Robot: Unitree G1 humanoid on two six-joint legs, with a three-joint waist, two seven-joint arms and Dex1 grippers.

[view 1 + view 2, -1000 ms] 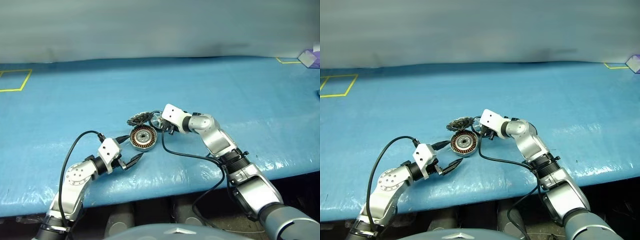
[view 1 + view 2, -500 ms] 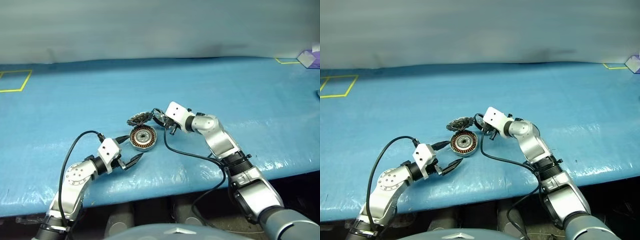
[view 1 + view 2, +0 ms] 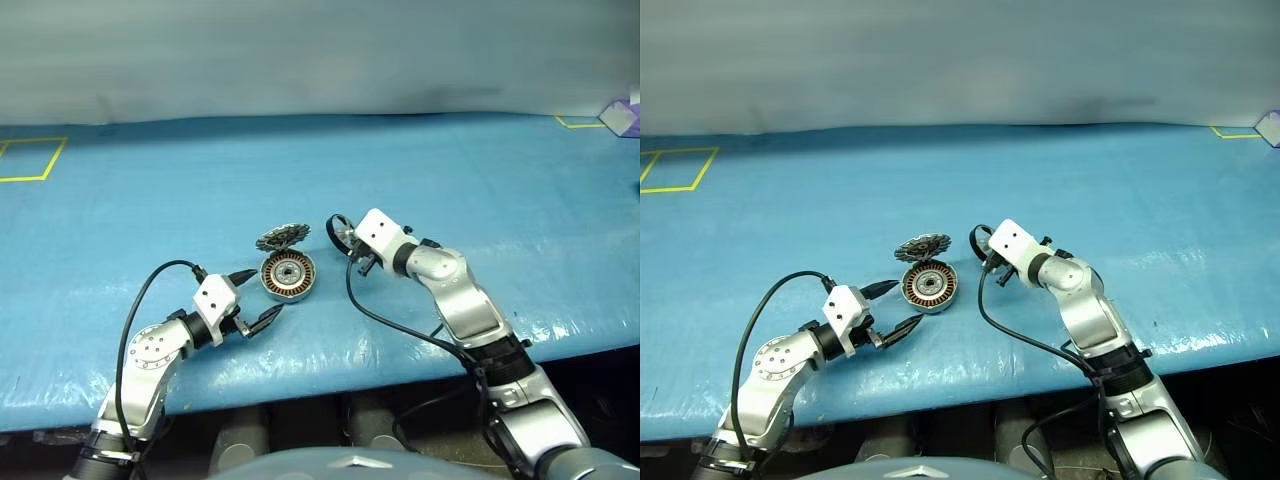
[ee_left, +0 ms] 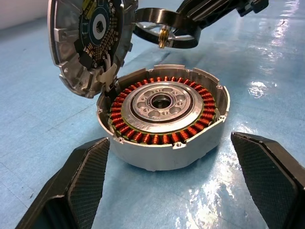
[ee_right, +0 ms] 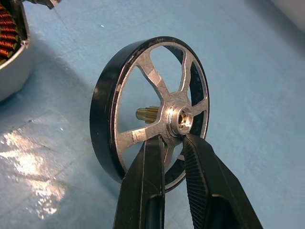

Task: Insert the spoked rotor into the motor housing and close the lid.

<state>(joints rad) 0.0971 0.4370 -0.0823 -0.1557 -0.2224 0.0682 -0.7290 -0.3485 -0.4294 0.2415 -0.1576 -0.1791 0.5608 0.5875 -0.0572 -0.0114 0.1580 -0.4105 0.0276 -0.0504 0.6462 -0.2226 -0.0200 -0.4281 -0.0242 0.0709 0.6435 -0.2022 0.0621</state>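
Observation:
The motor housing (image 3: 287, 276) lies open on the blue table, copper windings ringing its silver centre (image 4: 162, 102). Its lid (image 3: 282, 237) stands tilted up on the hinge at the far side, jagged underside (image 4: 88, 43) facing the housing. My left gripper (image 3: 257, 297) rests open on the table just in front of the housing, one finger (image 4: 76, 181) on each side. The spoked rotor (image 5: 152, 109), with a dark ring and silvery spokes, hangs on edge above the table to the right of the housing. My right gripper (image 5: 174, 143) is shut on it by a spoke beside the hub.
Blue sheeting covers the table (image 3: 450, 180), whose front edge (image 3: 330, 375) runs near both arms. A yellow tape square (image 3: 30, 160) marks the far left; a small purple-white object (image 3: 620, 115) sits far right. Black cables loop from both wrists.
My right gripper closed on the spoked rotor beside the lid, then drew it away to the right and slightly up. The left gripper, housing and lid stayed put.

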